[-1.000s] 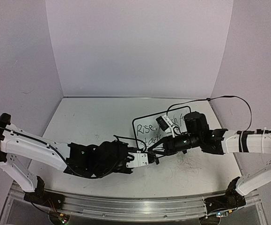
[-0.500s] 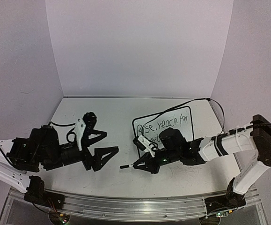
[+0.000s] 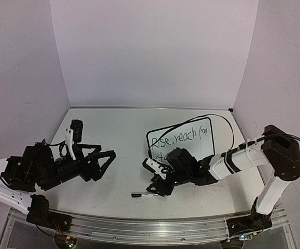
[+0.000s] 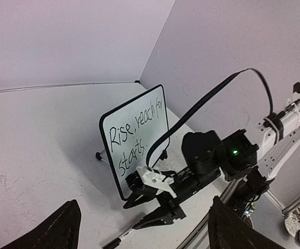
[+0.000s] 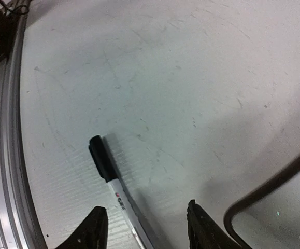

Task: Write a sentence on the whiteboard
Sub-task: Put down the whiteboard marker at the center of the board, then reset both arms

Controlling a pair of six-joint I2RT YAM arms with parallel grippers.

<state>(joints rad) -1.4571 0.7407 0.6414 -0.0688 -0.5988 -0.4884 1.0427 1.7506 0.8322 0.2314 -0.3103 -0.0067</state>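
Black marker noted flat on table between parted right gripper jaws, seemingly unheld; left gripper jaws spread wide, empty; sentence legible on whiteboard.

Sentence second line half hidden by right arm; marker cut off below.

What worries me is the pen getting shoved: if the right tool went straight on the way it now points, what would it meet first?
Most likely the marker, lying on the table just ahead between the right tool's open fingers. Beyond it there is only tabletop, though depth is unclear.
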